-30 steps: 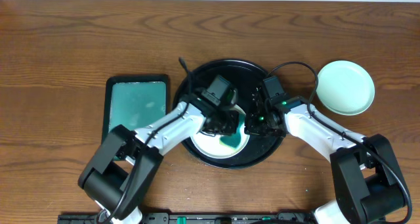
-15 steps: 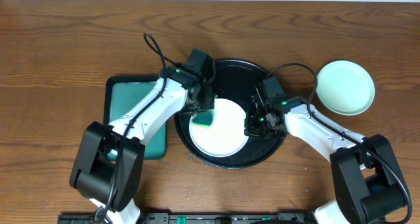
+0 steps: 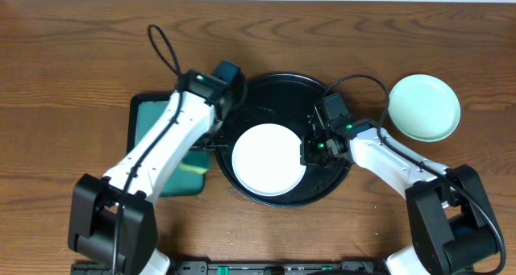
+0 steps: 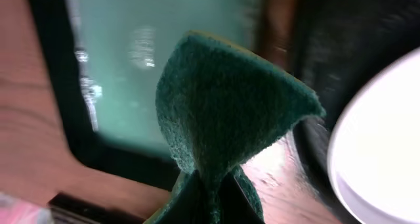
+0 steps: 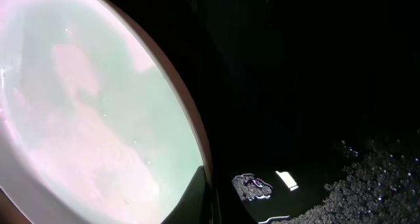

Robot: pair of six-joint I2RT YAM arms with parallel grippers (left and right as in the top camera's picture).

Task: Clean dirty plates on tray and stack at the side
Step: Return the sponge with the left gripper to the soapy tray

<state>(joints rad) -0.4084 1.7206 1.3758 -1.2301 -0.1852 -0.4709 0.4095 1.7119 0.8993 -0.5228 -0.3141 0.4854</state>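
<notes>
The white plate (image 3: 268, 160) lies in the black tray (image 3: 278, 88) and its face shows no smear. I judge the scrubbing of this one finished, and putting the scouring pad back on the teal tray to be the step in hand. The left jaws are pinching a green scouring pad (image 4: 223, 112) over the edge of the teal tray (image 3: 161, 122), with the white plate just off to one side of them. The right jaws look pressed onto that plate's rim, at the edge nearest them. A mint plate (image 3: 423, 107) sits on the counter (image 3: 81, 57), well beyond the right jaws and outside the black tray. No third plate shows. The next move calls for opening the left jaws to set the scouring pad down. The gap between the tray and the mint plate is narrow, but there is open counter past it.
</notes>
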